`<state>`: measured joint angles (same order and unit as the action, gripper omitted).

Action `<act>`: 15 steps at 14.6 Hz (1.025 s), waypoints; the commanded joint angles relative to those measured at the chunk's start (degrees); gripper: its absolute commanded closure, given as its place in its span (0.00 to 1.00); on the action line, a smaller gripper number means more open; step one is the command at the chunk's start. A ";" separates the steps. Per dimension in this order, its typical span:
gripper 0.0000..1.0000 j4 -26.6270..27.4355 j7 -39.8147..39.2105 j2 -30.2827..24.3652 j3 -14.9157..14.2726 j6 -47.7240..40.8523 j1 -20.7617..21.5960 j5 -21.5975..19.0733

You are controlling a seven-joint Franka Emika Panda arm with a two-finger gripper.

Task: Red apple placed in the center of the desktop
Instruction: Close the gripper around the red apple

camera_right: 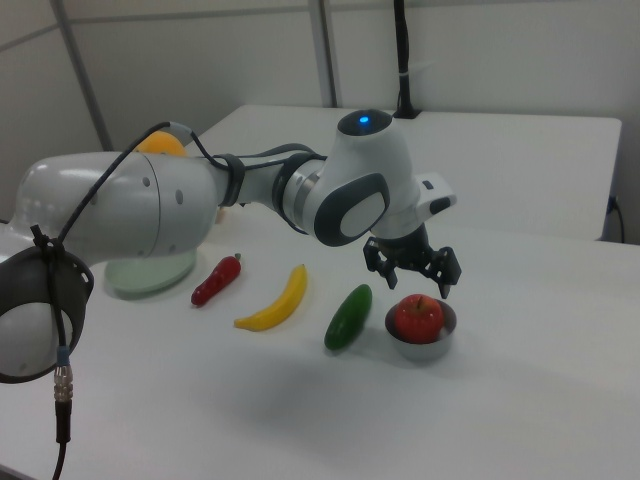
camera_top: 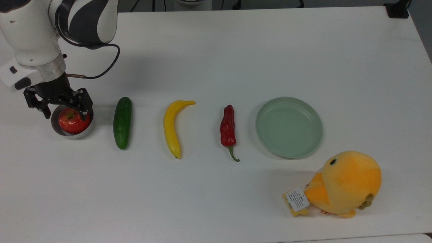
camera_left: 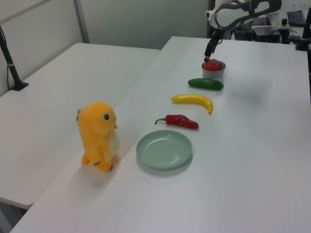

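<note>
Gripper (camera_top: pixel 65 114) spread wide, poised right over the red apple (camera_top: pixel 73 122), holding nothing yet. Apple seated in the small grey bowl (camera_top: pixel 88 130) at the far end of the row, near the top view's left edge of the desktop (camera_top: pixel 216 202), filling the bowl's inside almost wall to wall.

Key relation: apple directly beneath the gripper, slightly toward the top view's lower side of the point midway between the fingertips. In the top view one fingertip (camera_top: pixel 84 116) overlaps the apple's upper right shoulder, the other (camera_top: pixel 46 113) sits outside the bowl's left rim (so probably not centred yet). In the right view the gripper (camera_right: pixel 414 279) hangs just above the apple (camera_right: pixel 419 315), a visible gap between tips and fruit; bowl (camera_right: pixel 423 345) below. Left view agrees: gripper (camera_left: pixel 210 53) over apple (camera_left: pixel 212 64).

No long axis to speak of (round fruit), so finger line across the row works as well as any. Judgement: short nudge toward the top view's bottom, then straight descent to straddle the apple. Risk: little clearance between apple and bowl wall, so a finger could land on the rim or drag the bowl along on lift.

Next in line along the row: cucumber (camera_top: pixel 122 122), just beside the bowl, not touching. Target, desktop centre, lies well off to the top view's right, roughly where banana (camera_top: pixel 173 127) and chili pepper (camera_top: pixel 228 130) lie (open spot needed nearby).
</note>
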<state>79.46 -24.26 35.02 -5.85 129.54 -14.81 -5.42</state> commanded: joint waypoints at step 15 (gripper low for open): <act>0.54 3.95 -1.58 0.14 -0.13 1.06 0.57 3.75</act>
<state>82.02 -24.61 35.71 -5.82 129.55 -14.65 -2.19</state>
